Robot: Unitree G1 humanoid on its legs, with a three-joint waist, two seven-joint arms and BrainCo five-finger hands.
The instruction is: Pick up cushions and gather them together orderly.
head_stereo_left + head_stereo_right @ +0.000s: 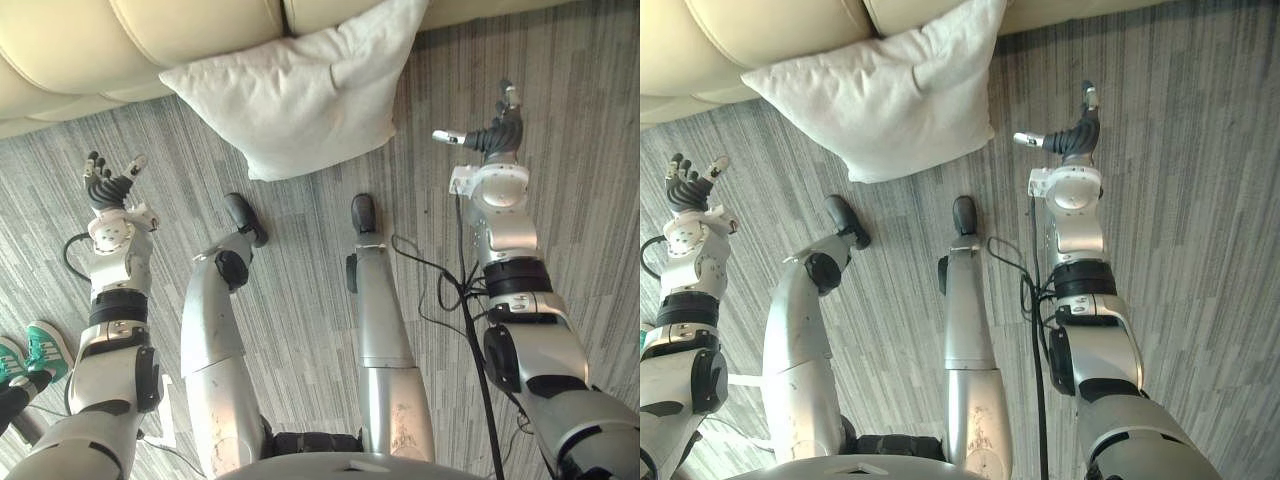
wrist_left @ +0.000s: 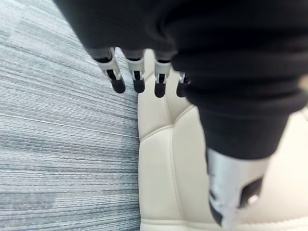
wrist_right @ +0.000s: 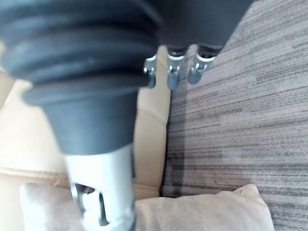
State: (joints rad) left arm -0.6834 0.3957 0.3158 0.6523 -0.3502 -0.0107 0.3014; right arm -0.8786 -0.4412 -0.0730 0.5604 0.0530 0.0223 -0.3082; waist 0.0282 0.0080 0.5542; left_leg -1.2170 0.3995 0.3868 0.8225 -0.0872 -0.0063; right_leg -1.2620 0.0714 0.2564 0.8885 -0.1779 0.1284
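A pale cream cushion leans with its top against the sofa's front and its lower corner on the grey carpet, straight ahead of me. My left hand hovers over the carpet well to the cushion's left, fingers relaxed and holding nothing. On the other side my right hand is raised a short way from the cushion's right edge, fingers spread, thumb pointing towards the cushion, also holding nothing. The right wrist view catches the cushion's corner below the hand.
A cream leather sofa runs along the far side, its base meeting the striped grey carpet. A person's green-and-white shoes stand at the lower left near my left arm.
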